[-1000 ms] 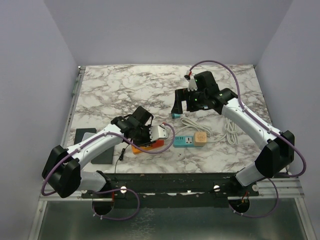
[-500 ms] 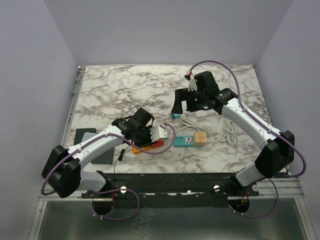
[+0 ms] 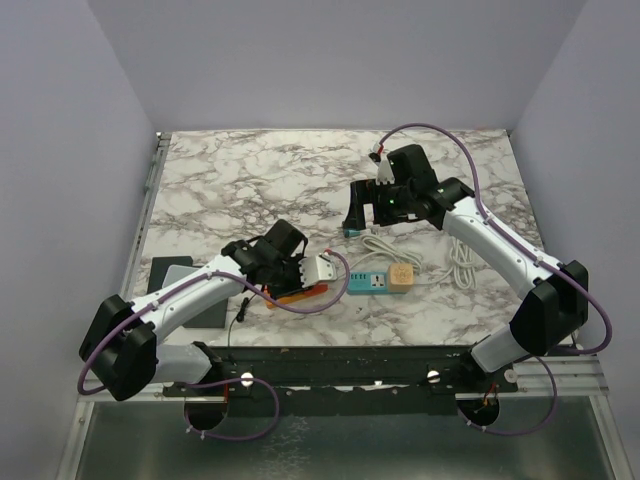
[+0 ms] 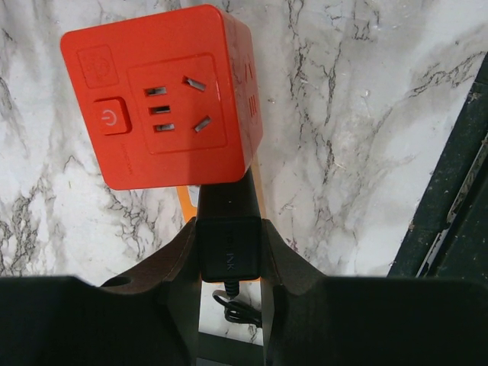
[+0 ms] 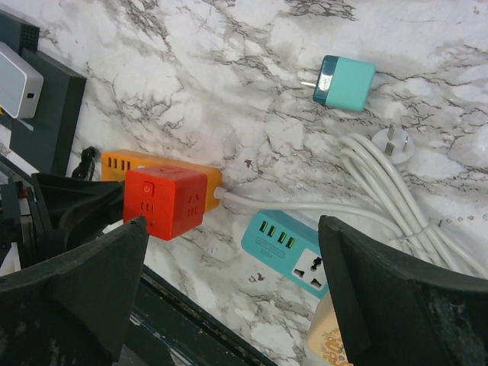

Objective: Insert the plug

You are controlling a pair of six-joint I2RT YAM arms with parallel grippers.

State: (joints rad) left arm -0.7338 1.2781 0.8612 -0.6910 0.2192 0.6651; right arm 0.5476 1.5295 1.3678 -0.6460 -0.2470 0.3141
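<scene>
My left gripper (image 4: 230, 232) is clamped narrowly on the black plug (image 4: 229, 255). The plug points at the near lower edge of the red cube socket (image 4: 164, 95), just ahead of my fingertips. The meeting point is hidden, so I cannot tell whether the prongs are in any slot. The risk I judge: the cube sits on the orange strip, held by no hand, so a push may slide or tip it, and a skewed plug would jam against the casing. My right gripper (image 5: 232, 229) hangs wide open and empty, well apart. Below it I count one orange strip (image 5: 130, 164), one teal strip (image 5: 286, 248), one teal charger (image 5: 345, 82) and one coiled white cable (image 5: 389, 194). There is also one plug and two cubes.
</scene>
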